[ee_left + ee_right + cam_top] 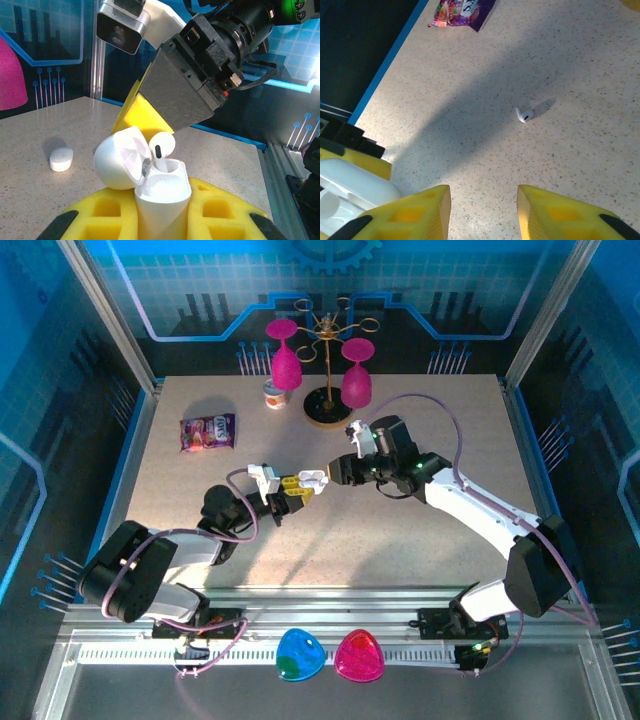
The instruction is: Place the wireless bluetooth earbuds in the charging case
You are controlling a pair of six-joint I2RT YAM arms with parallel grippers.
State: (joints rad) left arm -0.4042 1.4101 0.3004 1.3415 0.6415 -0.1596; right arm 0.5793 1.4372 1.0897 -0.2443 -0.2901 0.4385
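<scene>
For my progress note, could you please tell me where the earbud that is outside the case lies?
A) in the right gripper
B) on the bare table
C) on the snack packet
B: the loose earbud lies on the speckled table, apart from the right gripper, which is open.

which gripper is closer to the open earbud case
Left. The left gripper is clamped on the case; the right gripper hangs open close beside it.
</scene>
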